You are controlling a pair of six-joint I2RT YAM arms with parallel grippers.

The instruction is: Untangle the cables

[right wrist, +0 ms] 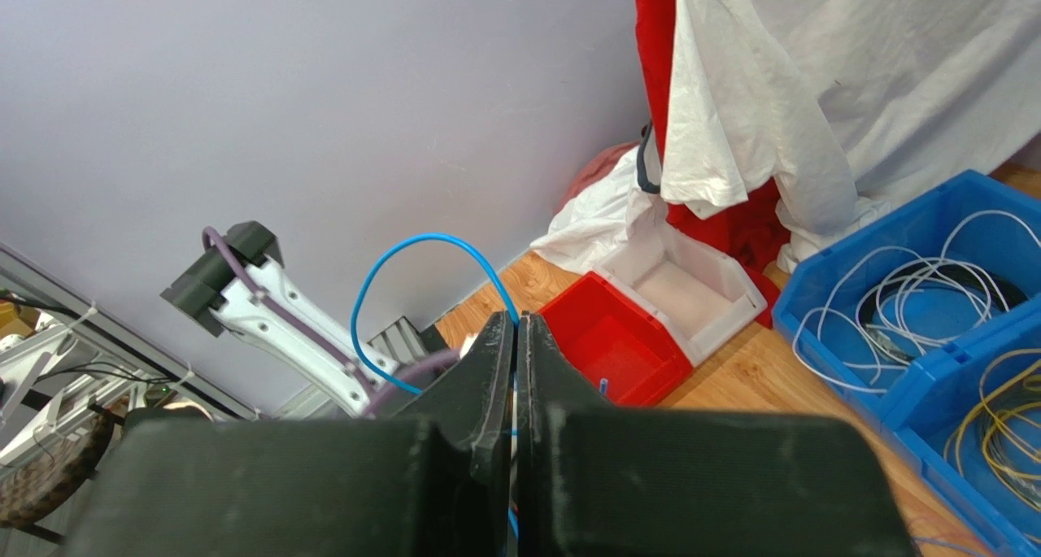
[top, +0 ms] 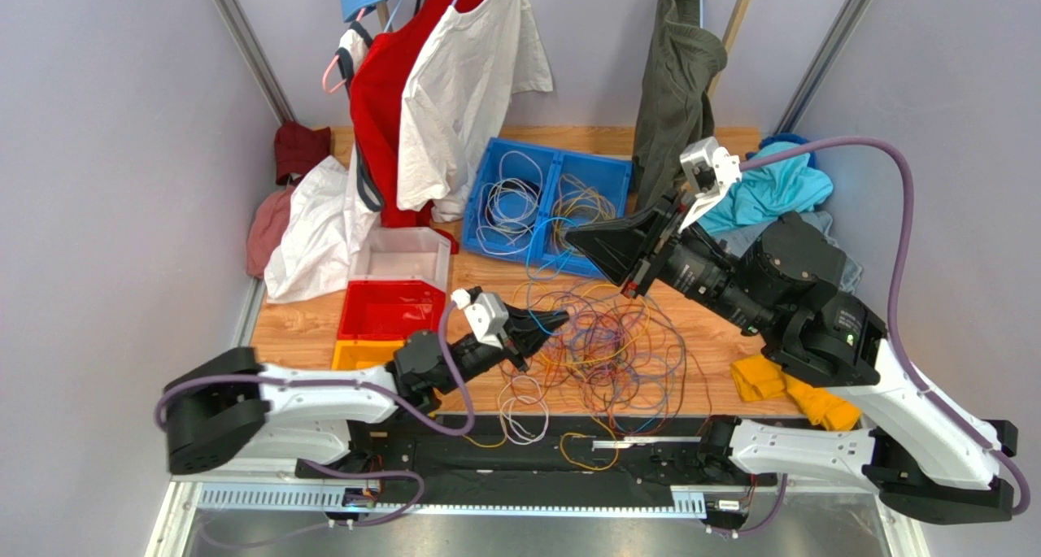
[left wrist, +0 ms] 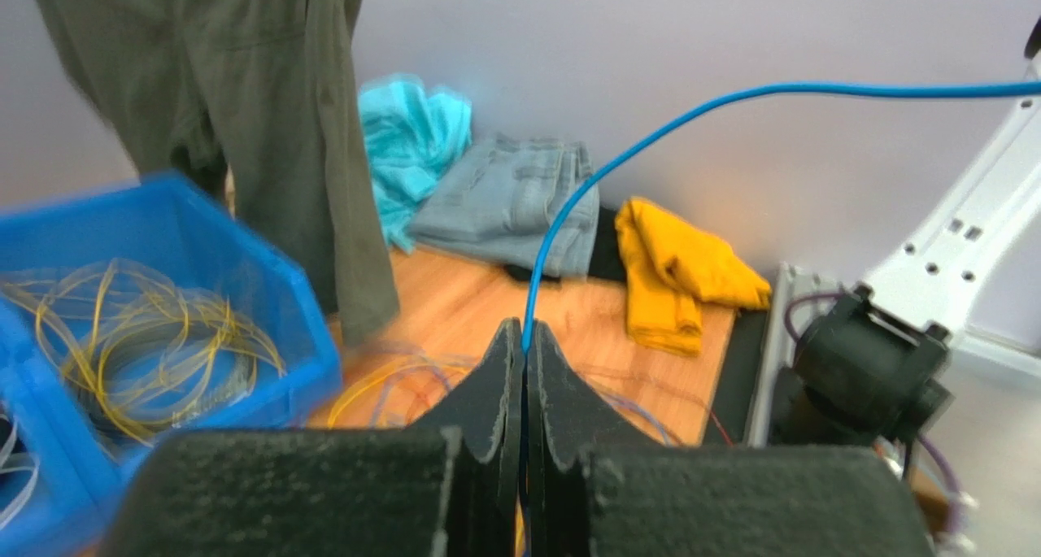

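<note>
- Left gripper [left wrist: 525,344] is fully closed, pinching the blue cable [left wrist: 684,116] right between its fingertips. From there the cable rises and sweeps off to the right, past the white link of the other arm.
- Right gripper [right wrist: 516,331] is clamped shut too, with blue cable coming out of its tips and arcing over in a loop. It looks like the same strand, but I can't be totally sure.
- In the top view the right gripper is held up high over the table [top: 721,331], and the left one sits lower, just at the left edge of the pile.
- The rest of the cables [top: 611,344] are a messy heap in the middle of the table: orange, purple, blue, red and yellow all looped together. A few white loops lie at the near edge.
- The blue bin [top: 474,222] at the back holds more, with white coils in its left compartment and yellow ones in its right.
- A red bin [top: 391,311] sits left of the heap, and a yellow cloth [top: 782,384] lies to the right.
</note>
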